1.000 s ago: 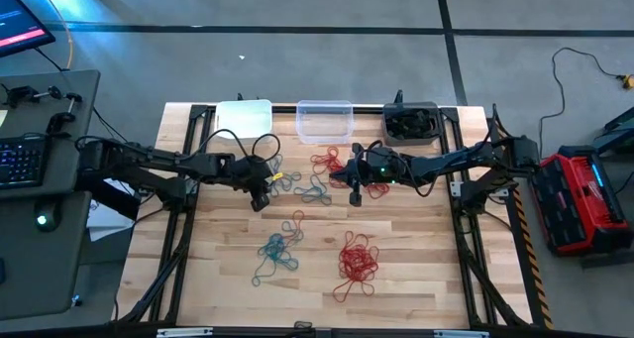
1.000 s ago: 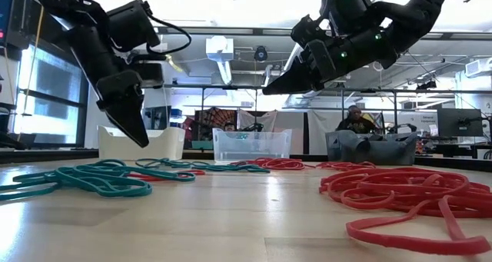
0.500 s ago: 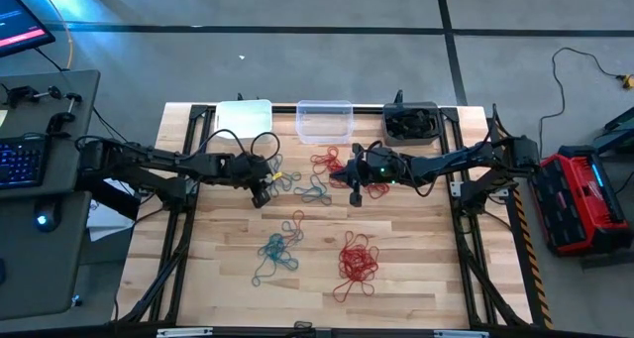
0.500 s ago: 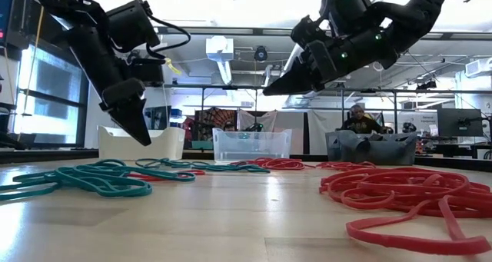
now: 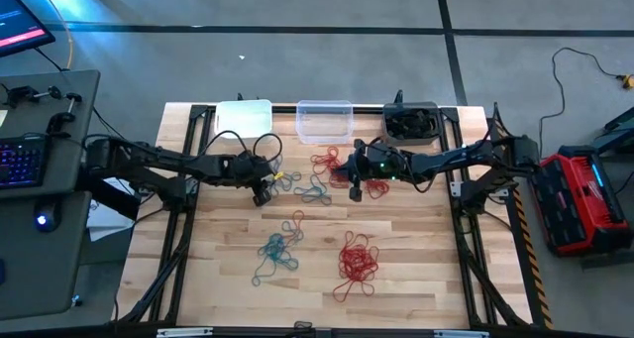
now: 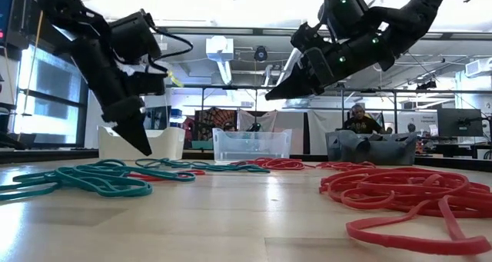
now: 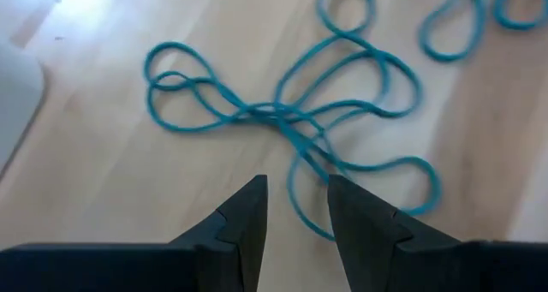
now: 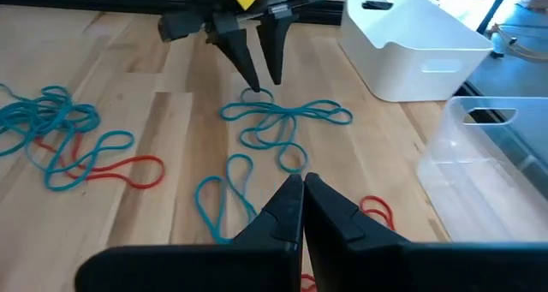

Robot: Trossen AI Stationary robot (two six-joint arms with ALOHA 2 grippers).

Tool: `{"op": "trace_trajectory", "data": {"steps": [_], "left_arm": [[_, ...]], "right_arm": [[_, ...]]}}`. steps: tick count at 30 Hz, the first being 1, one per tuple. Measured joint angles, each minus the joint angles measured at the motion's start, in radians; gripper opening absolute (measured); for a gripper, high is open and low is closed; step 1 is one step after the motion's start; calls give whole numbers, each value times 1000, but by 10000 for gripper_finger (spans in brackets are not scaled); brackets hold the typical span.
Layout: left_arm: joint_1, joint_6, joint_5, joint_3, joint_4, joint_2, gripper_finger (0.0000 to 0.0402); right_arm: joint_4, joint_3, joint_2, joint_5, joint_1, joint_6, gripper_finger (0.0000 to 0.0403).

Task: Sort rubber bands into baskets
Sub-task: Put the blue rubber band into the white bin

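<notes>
High view gives you the whole table: the three baskets line the upper edge, the white basket (image 5: 244,117) at upper left of the board, the clear basket (image 5: 324,121) in the middle and the dark grey basket (image 5: 411,124) to the right. Dark bands seem to fill the grey one, so you can judge that colour as largely sorted. The clear tub looks nearly empty, and you cannot see from here whether anything lies in the white one.

Most of the work is left. You have a teal bunch (image 5: 276,254) low and left of centre, a red bunch (image 5: 358,260) low and right of centre, a red cluster (image 5: 327,162) just under the clear basket, and scattered teal loops (image 5: 315,190) with a few red ones in the middle.

Your left gripper (image 5: 263,192) hangs at centre left with its fingers parted and nothing between them. In the left wrist view those fingertips (image 7: 253,198) sit just above a tangle of teal loops (image 7: 291,121), apart from it, so you look poised for a pick there.

Your right gripper (image 5: 355,188) hovers right of centre, near the red cluster, fingers closed together and holding nothing.
</notes>
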State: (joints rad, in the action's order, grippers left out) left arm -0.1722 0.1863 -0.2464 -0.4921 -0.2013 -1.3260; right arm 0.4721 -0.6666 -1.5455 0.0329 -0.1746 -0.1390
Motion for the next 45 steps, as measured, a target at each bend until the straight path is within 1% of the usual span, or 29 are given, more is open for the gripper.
{"op": "trace_trajectory", "data": {"steps": [4, 12, 15, 18, 20, 22, 23, 24, 32, 39, 45], "left_arm": [[-23, -1, -2, 2, 11, -28, 118], [-60, -58, 128, 0, 40, -88, 118], [-66, -59, 137, 0, 47, -94, 114], [-65, -73, 147, 0, 47, -90, 91], [-62, -94, 159, 1, 45, -82, 61], [-55, -111, 164, -2, 34, -72, 24], [-52, -114, 169, -7, 20, -64, 13], [-50, -117, 167, -13, 13, -55, 7], [-47, -131, 122, -95, -55, 15, 3], [-47, -141, 34, -194, -219, 51, 1], [-47, -175, 18, -276, -334, 54, 1]], "right_arm": [[1, 0, 0, -1, -15, 0, 0], [2, 0, 0, -1, -17, 0, 0], [1, 0, 0, -1, -17, 0, 0], [1, 0, 0, -1, -17, 0, 0], [1, 0, 0, -1, -17, 0, 0], [0, 0, 0, -1, -16, 0, 0], [0, 0, 0, -1, -16, 0, 0], [0, 0, 0, -1, -17, 0, 0], [1, 0, 0, 0, -16, 8, 0], [-3, 0, 0, 0, -15, 8, 0], [-4, 0, 0, 0, -15, 8, 0]]}}
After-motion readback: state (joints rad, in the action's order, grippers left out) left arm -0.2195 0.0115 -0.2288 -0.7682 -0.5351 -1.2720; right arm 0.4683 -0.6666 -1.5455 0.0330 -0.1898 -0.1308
